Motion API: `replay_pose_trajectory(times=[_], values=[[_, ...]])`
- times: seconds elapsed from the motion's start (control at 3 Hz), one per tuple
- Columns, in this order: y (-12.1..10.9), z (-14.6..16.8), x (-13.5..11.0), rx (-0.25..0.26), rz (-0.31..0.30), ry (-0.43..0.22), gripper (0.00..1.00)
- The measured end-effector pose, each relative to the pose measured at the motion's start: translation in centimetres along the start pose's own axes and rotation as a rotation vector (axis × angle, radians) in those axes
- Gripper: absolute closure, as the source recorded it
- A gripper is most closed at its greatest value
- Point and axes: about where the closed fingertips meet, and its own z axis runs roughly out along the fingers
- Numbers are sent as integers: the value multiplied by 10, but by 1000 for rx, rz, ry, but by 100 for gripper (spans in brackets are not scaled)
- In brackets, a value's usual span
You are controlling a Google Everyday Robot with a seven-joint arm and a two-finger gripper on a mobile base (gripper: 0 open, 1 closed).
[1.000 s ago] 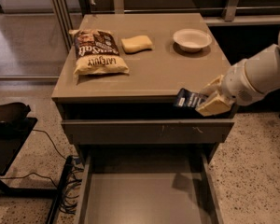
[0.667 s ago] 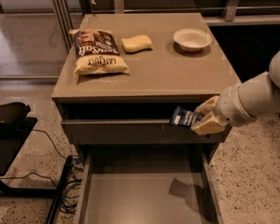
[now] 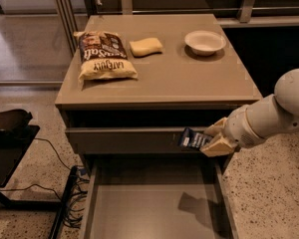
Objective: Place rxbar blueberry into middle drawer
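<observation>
The pincer (image 3: 212, 139) pinches the rxbar blueberry (image 3: 191, 139) above the middle drawer (image 3: 139, 208) — near its right wall (wide floor stretching leftward).

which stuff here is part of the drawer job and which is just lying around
Part of the job: rxbar blueberry, held in the gripper above the right side of the pulled-out middle drawer.

Just lying about: chip bag, yellow sponge, white bowl, all on the cabinet top.

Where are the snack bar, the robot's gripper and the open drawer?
Bar (image 3: 191, 139), camera view, wrapper's middle.
Gripper (image 3: 213, 138), camera view, between fingertips, above drawer's right side.
Drawer (image 3: 139, 203), camera view, bare floor.
</observation>
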Motion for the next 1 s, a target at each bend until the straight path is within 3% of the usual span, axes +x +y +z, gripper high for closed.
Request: replay_pose_trajectory(times=[0.33,1.0], values=[[2,10,0,-16,7,-4,100],[45,127,34,-118,55,-57,100]])
